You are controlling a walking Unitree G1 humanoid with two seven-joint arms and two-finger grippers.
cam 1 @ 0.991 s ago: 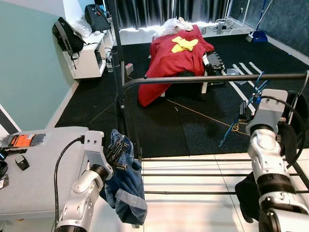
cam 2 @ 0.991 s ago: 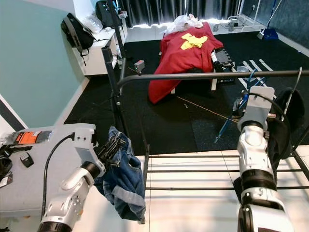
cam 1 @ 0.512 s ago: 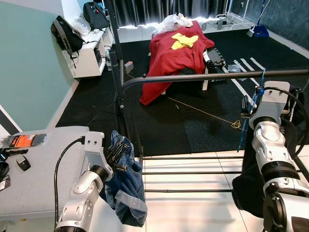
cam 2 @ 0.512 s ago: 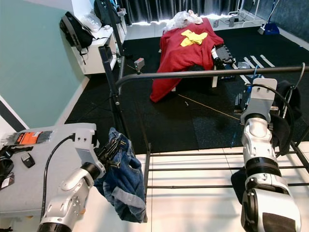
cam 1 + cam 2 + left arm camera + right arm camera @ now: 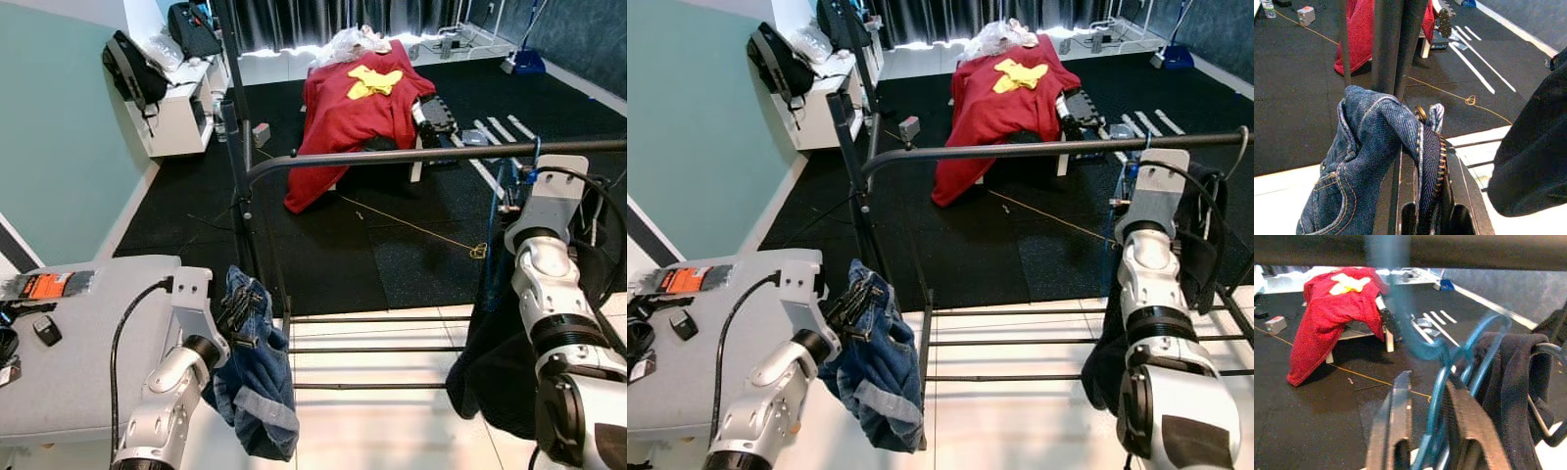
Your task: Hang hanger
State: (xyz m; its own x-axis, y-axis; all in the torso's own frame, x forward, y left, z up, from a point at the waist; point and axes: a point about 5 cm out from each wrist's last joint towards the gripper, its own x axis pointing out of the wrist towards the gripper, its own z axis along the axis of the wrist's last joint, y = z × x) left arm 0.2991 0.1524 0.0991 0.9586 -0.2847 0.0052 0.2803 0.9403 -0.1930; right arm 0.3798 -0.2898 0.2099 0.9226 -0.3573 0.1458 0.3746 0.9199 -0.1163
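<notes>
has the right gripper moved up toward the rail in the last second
No. The right gripper, open around the blue hanger, has not risen: its wrist block still sits right under the black rail.

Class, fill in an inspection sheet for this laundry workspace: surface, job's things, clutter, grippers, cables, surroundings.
Surface: grey table at the robot's left; white tiles and black mat ahead.
Job's things: blue hanger with dark garment, just under the black rail.
Clutter: orange-labelled packet on the table.
Grippers: right gripper open around the blue hanger; left gripper shut on jeans.
Cables: yellow cord on the mat.
Surroundings: red cloth, white shelf.
</notes>
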